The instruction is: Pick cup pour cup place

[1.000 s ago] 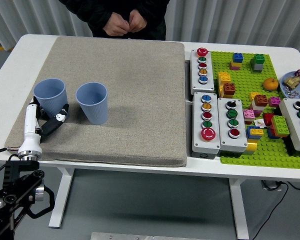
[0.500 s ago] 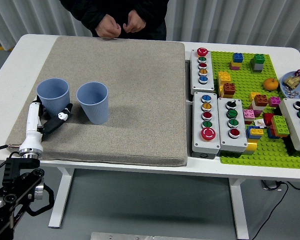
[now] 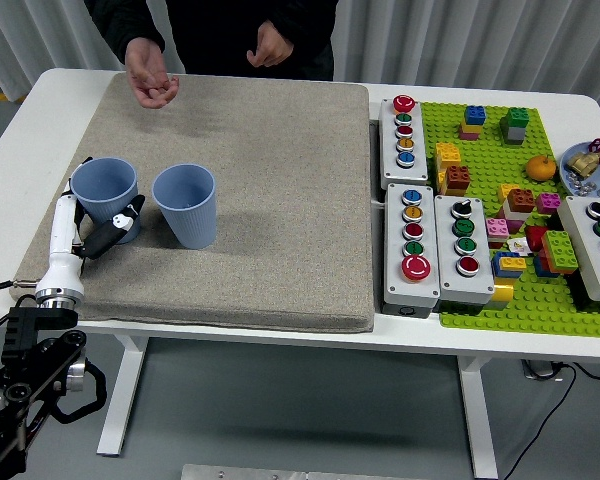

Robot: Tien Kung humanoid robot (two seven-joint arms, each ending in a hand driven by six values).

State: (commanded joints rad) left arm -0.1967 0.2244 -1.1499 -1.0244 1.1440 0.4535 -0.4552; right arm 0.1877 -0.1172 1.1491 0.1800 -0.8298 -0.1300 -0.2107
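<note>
Two light blue cups stand upright on the grey mat [image 3: 260,200]: the left cup [image 3: 104,188] and the right cup [image 3: 185,203], side by side near the mat's left end. My left hand [image 3: 88,232] comes in from the lower left. Its white fingers lie along the left cup's left side and its black thumb crosses the cup's lower front, so it is closed around that cup. The cup still rests on the mat. The inside of both cups looks empty. My right arm is out of view.
A person stands at the far side; one hand [image 3: 152,84] reaches out over the mat's far left corner, the other hand [image 3: 269,46] stays near the body. Button boxes [image 3: 412,245] and a green baseplate [image 3: 540,300] with bricks fill the table's right side.
My left hand has moved up and closed around the left cup, which shifted slightly. The person's hands have parted, and one now reaches over the mat.
</note>
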